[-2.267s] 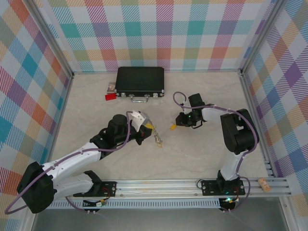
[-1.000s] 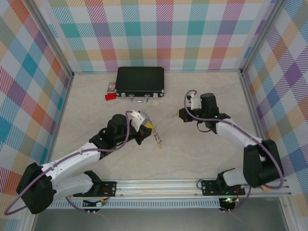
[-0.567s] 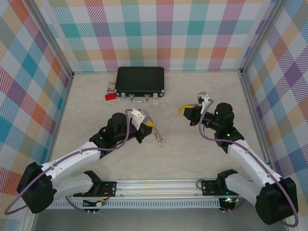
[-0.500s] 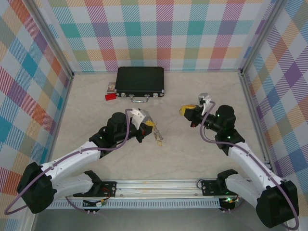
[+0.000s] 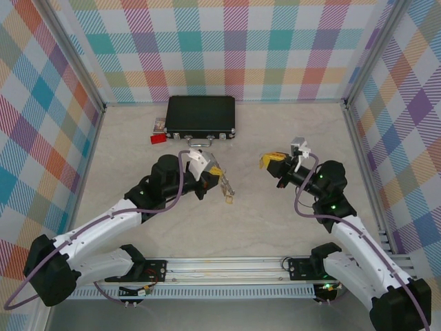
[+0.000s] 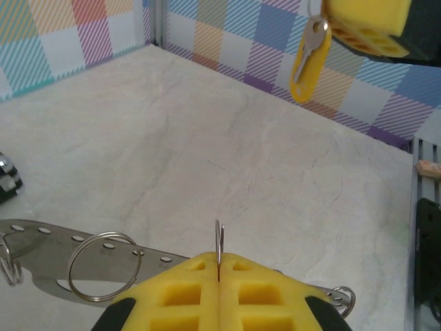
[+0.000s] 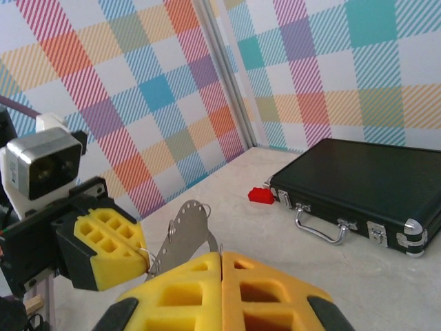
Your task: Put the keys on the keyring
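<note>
The keyring (image 5: 226, 190) is a flat grey plate with punched holes and small wire rings, hanging above the table left of centre. My left gripper (image 5: 212, 172) is shut on one of its thin wire rings (image 6: 218, 248), and the plate (image 6: 41, 241) stretches out to the left under the yellow pads. My right gripper (image 5: 270, 163) is raised to the right of it and is shut on a key. In the left wrist view that key (image 6: 304, 69) dangles from the right gripper's yellow pad (image 6: 365, 17), blade downward. From the right wrist, the keyring (image 7: 180, 231) stands just beyond my shut gripper (image 7: 221, 256).
A black case (image 5: 200, 116) with a metal handle (image 5: 200, 142) lies at the back of the table. A small red block (image 5: 158, 138) sits at its left corner. Plaid walls enclose the table on three sides, and a metal rail (image 5: 227, 265) runs along the near edge.
My right arm has swung back and up to the right, carrying the key off the table. My left gripper has lifted the keyring slightly toward the case.
</note>
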{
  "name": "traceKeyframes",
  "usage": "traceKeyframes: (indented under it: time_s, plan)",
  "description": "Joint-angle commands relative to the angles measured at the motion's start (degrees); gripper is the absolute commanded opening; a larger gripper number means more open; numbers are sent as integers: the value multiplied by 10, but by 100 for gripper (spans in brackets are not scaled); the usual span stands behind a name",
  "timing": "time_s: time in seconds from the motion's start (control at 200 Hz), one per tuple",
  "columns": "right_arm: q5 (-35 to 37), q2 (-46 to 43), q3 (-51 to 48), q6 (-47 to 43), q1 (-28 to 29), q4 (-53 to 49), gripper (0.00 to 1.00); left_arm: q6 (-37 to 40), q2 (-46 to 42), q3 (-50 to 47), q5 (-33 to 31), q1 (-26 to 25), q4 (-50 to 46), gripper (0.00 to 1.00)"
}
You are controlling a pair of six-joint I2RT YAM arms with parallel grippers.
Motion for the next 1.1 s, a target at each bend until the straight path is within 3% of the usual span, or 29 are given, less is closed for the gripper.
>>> traceKeyframes:
  time_s: [0.0, 0.145, 0.385, 0.585, 0.85, 1.095]
  plan:
    - [-33, 18, 22, -31, 17, -13, 0, 63, -20, 32, 2, -4, -43, 0]
    - [-19, 31, 21, -103, 71, -15, 0, 126, -54, 17, 4, -6, -42, 0]
    - [64, 33, 10, -231, 166, -20, 0, 228, -128, -53, 22, -7, 21, 0]
    - [158, 54, 8, -356, 242, 6, 0, 280, -164, -66, 15, -9, 12, 0]
    - [223, 84, 3, -452, 295, 61, 0, 332, -196, -79, 2, -16, -23, 0]
    - [238, 101, 19, -497, 328, 58, 0, 341, -197, -70, -2, -23, -47, 0]
